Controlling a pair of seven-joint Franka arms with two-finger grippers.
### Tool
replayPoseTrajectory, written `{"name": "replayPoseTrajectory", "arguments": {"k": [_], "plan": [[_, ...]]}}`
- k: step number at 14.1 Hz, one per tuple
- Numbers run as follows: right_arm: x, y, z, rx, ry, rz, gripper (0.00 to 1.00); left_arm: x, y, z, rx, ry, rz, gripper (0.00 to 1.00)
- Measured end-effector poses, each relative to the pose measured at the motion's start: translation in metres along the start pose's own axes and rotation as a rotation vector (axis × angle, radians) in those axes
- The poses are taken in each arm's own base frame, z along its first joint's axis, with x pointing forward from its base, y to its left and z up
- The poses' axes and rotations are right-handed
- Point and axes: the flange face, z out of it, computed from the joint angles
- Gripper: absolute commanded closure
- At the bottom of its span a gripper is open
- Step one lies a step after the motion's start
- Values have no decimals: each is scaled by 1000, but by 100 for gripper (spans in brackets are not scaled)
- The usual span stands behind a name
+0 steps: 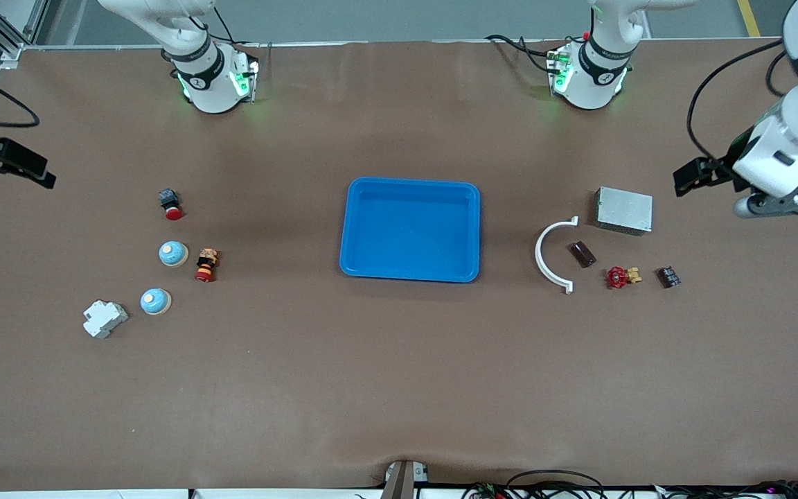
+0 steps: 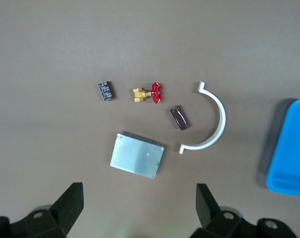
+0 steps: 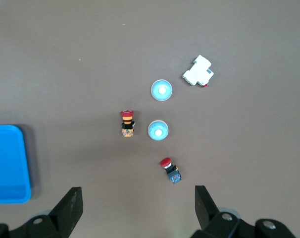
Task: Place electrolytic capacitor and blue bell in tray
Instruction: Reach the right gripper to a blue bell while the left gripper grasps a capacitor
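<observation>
From the front, the left arm reaches out past its end of the worktop (image 1: 399, 388), and the left claw (image 1: 790, 202) hangs in the air beside a grey metal box (image 1: 624, 210). The right claw shows at the right arm's end of the worktop. The blue tray (image 1: 409, 229) sits in the middle with nothing in it. Two blue bells (image 1: 173, 254) sit at the right arm's end. A small dark brown part (image 1: 582, 254), maybe the capacitor, lies inside the curve of a white clip (image 1: 551, 255) at the left arm's end.

From the left wrist, the left claw (image 2: 139, 208) looks straight down with its fingers (image 2: 71, 203) wide apart, holding nothing. Under it lies the grey box, then the brown part, the clip, a red valve (image 2: 150, 93) and a black chip (image 2: 106, 91). No writing can be read.

From the right wrist, the right claw (image 3: 137, 208) also points down, fingers (image 3: 205, 201) wide apart and empty. Under it are two red push buttons (image 3: 171, 170), both bells and a white block (image 3: 198, 71). A corner of the tray shows off to one side.
</observation>
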Motion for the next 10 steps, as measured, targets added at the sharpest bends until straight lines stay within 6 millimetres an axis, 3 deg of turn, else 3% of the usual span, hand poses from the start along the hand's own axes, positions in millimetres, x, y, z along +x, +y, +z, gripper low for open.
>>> {"name": "replayPoseTrajectory", "arguments": {"k": [5,10], "plan": [[23,9,86,-2,-26,11,0,-2,6,97,-10,31,-142,0],[45,13,188,-4,5,15,0,-21,14,204,-48,113,-239,0]]}}
